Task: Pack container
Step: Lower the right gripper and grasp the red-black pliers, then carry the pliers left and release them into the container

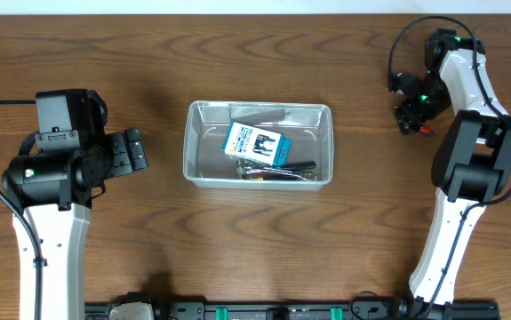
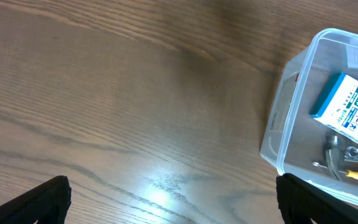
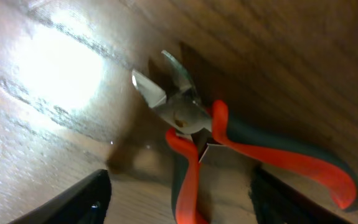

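The clear rectangular container (image 1: 197, 169) sits at the table's middle. It holds a blue-and-white printed box (image 1: 256, 144) and some metal hand tools (image 1: 277, 172). In the left wrist view the container (image 2: 291, 118) is at the right with the box (image 2: 350, 106) inside. My left gripper (image 2: 172, 205) is open and empty over bare wood left of the container. My right gripper (image 3: 182, 199) is open at the far right of the table, its fingers on either side of red-and-black side cutters (image 3: 197, 134) that lie on the wood. A red tip of the cutters shows in the overhead view (image 1: 426, 131).
The wood table (image 1: 148, 62) stretches around the container. A black rail (image 1: 273, 311) runs along the front edge. Both arm bases stand near the front corners.
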You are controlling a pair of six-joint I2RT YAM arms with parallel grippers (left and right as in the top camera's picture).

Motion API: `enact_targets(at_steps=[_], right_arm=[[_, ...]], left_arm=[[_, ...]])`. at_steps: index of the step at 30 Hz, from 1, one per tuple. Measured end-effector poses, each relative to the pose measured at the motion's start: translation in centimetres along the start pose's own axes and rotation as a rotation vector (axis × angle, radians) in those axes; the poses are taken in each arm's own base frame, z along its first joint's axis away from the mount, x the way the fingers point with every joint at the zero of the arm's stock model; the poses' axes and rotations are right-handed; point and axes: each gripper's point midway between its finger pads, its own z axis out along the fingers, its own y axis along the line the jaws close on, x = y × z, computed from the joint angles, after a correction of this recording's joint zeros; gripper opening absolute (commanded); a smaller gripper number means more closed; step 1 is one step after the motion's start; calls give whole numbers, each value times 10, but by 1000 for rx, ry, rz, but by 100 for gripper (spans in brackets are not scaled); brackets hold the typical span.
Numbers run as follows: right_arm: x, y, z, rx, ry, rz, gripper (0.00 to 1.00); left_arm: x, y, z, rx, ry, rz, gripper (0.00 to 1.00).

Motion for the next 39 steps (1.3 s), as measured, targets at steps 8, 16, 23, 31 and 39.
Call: enact_targets(at_steps=[8, 16, 23, 31, 39], right_arm=[[3, 2, 1, -7, 13, 21, 28], [5, 4, 1, -14, 20, 32, 15], [6, 6, 1, -22, 23, 49, 3], [3, 9, -1, -16, 26, 86, 1], [-45, 55, -48, 15, -66, -5, 1]], left_arm=[[0, 0, 0, 0, 0, 0, 98], [0, 0, 0, 0, 0, 0, 98], [0, 0, 0, 0, 0, 0, 98], [0, 0, 0, 0, 0, 0, 98], [0, 0, 0, 0, 0, 0, 98]])
